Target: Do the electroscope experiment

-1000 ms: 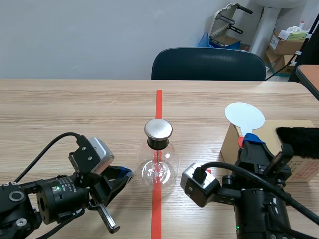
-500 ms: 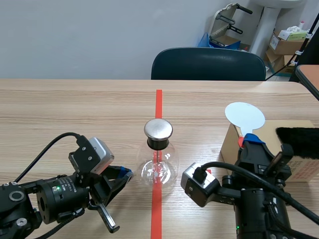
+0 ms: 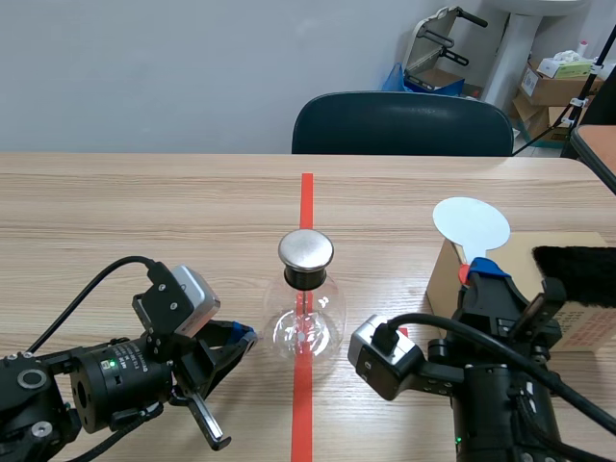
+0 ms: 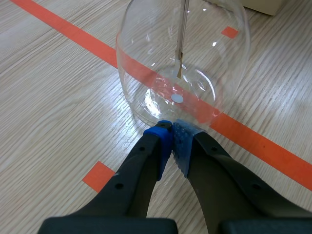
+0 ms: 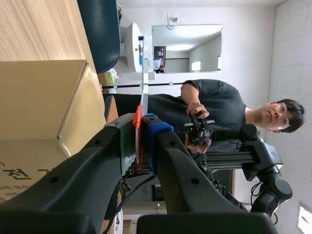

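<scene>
The electroscope (image 3: 306,306) is a clear glass flask with a round metal cap, standing on the red tape line at the table's middle. In the left wrist view the flask (image 4: 183,63) sits just ahead of my left gripper (image 4: 170,134), whose fingers are shut on nothing. My left gripper (image 3: 236,339) lies low beside the flask. My right gripper (image 3: 476,274) is shut on the red handle of a white round paddle (image 3: 471,224), held flat over the cardboard box (image 3: 568,289). In the right wrist view the paddle (image 5: 144,73) shows edge-on between the fingers.
A black furry cloth (image 3: 576,274) lies on the cardboard box at the right. A dark chair (image 3: 402,125) stands behind the table's far edge. In the right wrist view a person (image 5: 219,109) stands beyond the table.
The white paddle in my right gripper has barely moved. The left arm and the flask have not moved.
</scene>
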Robot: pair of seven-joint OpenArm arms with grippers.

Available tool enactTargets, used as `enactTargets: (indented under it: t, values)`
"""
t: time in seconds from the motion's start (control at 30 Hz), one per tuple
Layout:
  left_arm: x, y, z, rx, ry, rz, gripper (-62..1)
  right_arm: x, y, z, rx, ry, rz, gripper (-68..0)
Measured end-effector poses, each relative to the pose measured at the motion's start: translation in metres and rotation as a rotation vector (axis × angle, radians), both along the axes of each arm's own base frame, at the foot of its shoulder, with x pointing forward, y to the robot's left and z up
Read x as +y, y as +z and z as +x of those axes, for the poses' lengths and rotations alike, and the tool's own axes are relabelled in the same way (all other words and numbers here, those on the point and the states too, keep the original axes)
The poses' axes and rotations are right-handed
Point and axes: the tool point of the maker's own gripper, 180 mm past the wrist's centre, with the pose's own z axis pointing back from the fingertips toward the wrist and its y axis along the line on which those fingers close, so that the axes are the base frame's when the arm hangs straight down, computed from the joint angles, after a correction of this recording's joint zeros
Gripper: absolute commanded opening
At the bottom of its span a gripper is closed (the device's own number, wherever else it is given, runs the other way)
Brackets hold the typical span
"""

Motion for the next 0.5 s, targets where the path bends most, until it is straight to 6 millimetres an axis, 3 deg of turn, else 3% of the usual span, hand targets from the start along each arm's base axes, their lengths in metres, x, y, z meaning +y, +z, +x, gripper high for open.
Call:
enactTargets:
  t: [0.5]
  values:
    - [-0.0018,0.0079,0.0024,-0.033,0.002,-0.033,-59.3,-0.0008,-0.0035,0.0018,0.018,0.018,0.026,-66.5]
